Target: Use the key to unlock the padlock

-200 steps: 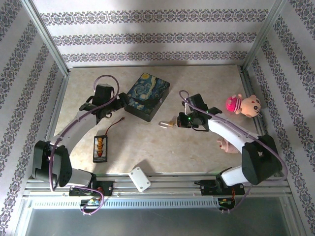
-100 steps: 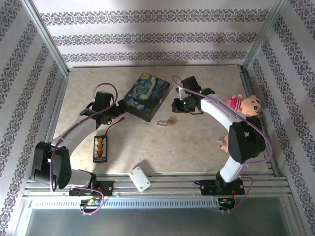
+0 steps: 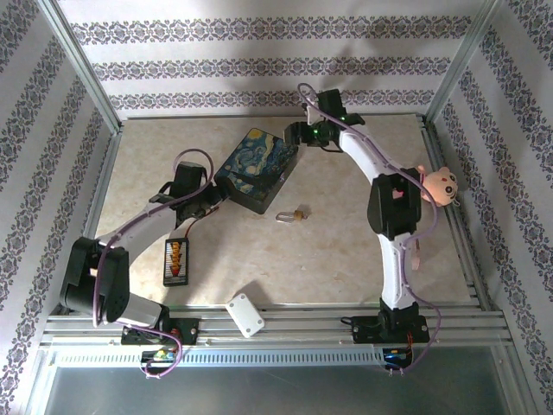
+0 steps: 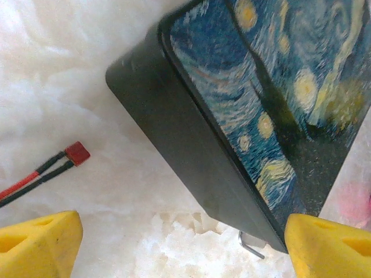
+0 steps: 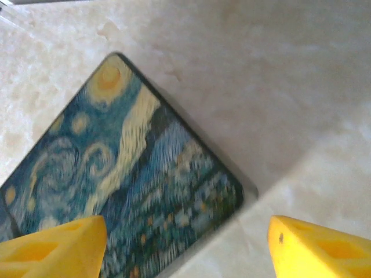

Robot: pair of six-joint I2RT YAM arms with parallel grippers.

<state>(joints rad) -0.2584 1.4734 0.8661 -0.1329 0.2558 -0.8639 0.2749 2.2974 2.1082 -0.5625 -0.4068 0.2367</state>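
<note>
The small brass padlock (image 3: 295, 214) lies on the table in front of the starry-night box (image 3: 257, 169), its silver shackle pointing left, with neither gripper touching it. My left gripper (image 3: 212, 204) stands open at the box's near-left side (image 4: 191, 156), its yellow fingertips (image 4: 40, 246) wide apart over bare table. A bent silver bit of metal (image 4: 249, 246) peeks out past the box's near corner. My right gripper (image 3: 298, 134) hangs open over the box's far corner (image 5: 145, 191). I cannot make out the key in these views.
A red-and-black twin lead with a red plug (image 4: 75, 152) lies left of the box and runs to the black-and-orange striped bar (image 3: 175, 261). A white block (image 3: 245, 315) sits at the front edge. A pink doll (image 3: 441, 183) rests by the right arm.
The right arm swung from beside the padlock to the back of the table, above the box's far corner, leaving the padlock on the table. The left gripper crept closer to the box.
</note>
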